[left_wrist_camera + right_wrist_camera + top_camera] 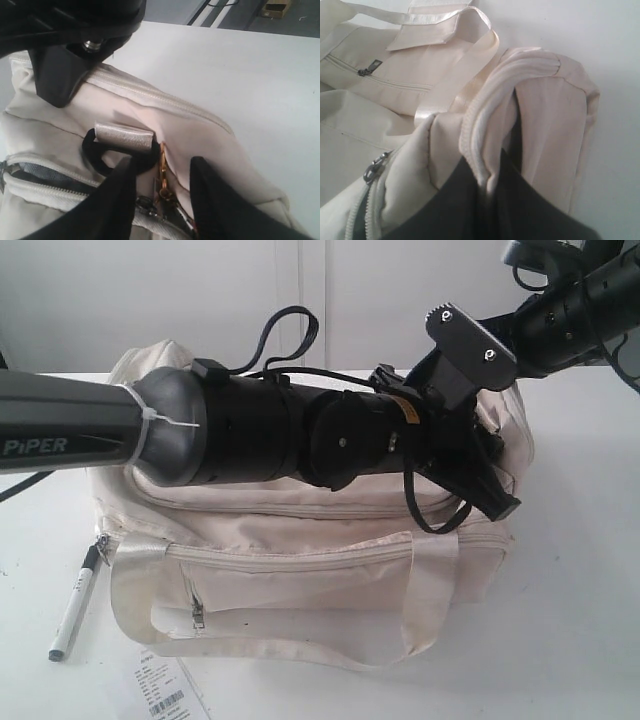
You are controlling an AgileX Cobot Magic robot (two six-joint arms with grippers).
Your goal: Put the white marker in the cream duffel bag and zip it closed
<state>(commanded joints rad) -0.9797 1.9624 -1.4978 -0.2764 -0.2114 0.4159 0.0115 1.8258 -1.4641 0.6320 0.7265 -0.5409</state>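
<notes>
The cream duffel bag [300, 540] sits on the white desk [580, 620] with both arms over its top. The white marker [75, 605] lies outside it on the desk, just beside the bag's left front corner in the exterior view, with a barcoded paper tag [165, 692] near its lower end. The left arm's fingers [115, 205] stand apart and grip nothing, with a gold clasp [162, 167] at the end of the top zipper [45, 192] between them. Beside them the zipper edges gape a little and a strip of grey lining [35, 172] shows; what lies inside cannot be seen. The right arm's fingers [452, 202] are pressed together on a fold of the bag's cream fabric at its end, pinching the piped edge.
</notes>
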